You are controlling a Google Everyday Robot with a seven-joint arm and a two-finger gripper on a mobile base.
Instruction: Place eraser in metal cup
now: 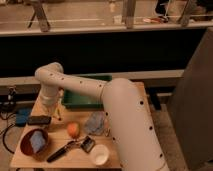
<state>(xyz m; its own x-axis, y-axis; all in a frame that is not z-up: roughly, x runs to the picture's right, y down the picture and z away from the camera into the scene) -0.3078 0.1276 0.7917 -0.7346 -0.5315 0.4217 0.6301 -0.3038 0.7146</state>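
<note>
Arm (120, 107) is the biggest thing in view: white, rises from bottom right, elbows over near the left and drops down over the counter's (30, 157) left side. Wooden counter, dark wall and railing behind.

Green tray (80, 102) at counter's back, partly behind the arm.

Brown bowl (27, 150) front left, blue cloth (37, 141) inside it.

Crumpled grey-blue bag (95, 122) mid counter, just beside the arm.

Brush (67, 149), dark handle, lies diagonally near the front, between bowl and white cup (100, 156).

Orange (73, 130) just behind the brush, near the bag.

Eraser (39, 120): can't pick one out for certain. The dark block on the left, behind the bowl, is at the arm's end. It moves with the hand.

Hand (51, 111) hangs at the arm's end, just right of the dark block, low over the counter. Can't tell how far open the hand is, or whether it has hold of anything. A thin yellowish bit shows beside it; can't identify.

Metal cup: can't pick one out for certain.
</note>
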